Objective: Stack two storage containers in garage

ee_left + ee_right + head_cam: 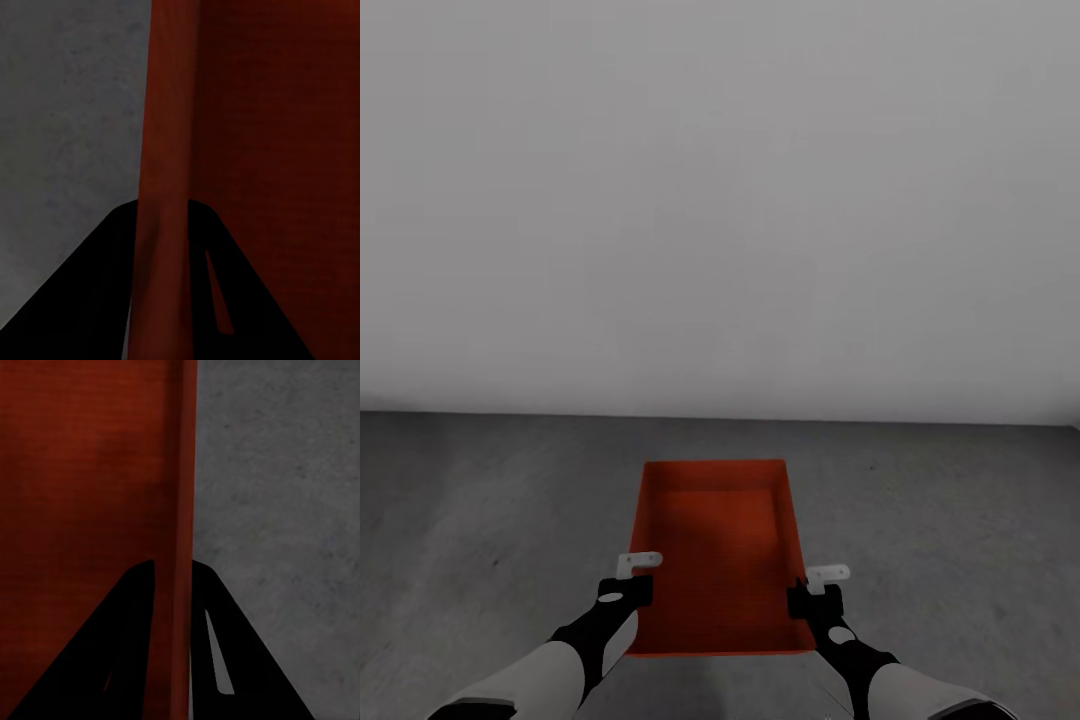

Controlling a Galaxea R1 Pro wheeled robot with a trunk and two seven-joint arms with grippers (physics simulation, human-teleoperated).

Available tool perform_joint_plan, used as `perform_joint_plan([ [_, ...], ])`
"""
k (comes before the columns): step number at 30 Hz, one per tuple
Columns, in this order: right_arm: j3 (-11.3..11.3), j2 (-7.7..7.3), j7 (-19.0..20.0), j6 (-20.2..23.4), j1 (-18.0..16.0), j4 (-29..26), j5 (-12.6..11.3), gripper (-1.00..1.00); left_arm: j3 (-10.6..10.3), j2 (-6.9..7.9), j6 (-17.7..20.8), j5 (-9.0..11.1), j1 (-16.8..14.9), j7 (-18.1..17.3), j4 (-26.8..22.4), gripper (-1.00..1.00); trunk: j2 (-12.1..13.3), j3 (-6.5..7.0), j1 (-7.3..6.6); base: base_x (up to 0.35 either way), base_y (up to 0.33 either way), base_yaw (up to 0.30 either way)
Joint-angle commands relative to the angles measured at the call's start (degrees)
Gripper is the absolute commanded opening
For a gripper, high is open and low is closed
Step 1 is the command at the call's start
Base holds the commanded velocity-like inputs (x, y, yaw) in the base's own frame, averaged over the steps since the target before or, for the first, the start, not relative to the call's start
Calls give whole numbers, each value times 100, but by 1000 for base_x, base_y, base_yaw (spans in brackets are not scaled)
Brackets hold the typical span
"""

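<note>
One orange-red rectangular thin-walled storage bin above dark grey concrete floor — your left gripper, right gripper, fingers pinching its side walls.

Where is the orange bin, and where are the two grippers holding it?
Bin [715, 545], head view, on its flat bottom inside.
Left gripper [632, 580], head view, at its fingertips on the bin's side wall.
Right gripper [815, 588], head view, at its fingertips on the opposite side wall.
</note>
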Motion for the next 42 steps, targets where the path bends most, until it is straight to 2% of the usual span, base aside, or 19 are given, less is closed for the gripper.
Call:
perform_joint_plan([
  [1,-89,-2,-22,-36,1,8,-133,-100,433,267,-4,180,-7,64,-162,-100,-44,-31,22,0,0,0],
  [32,-89,-2,-22,-36,1,10,-133,-100,433,267,-4,180,-7,64,-162,-100,-1287,-864,703,0,0,0],
  [42,-89,-2,-22,-36,1,7,-133,-100,436,267,-4,180,-7,65,-162,-100,-1688,-1069,923,0,0,0],
])
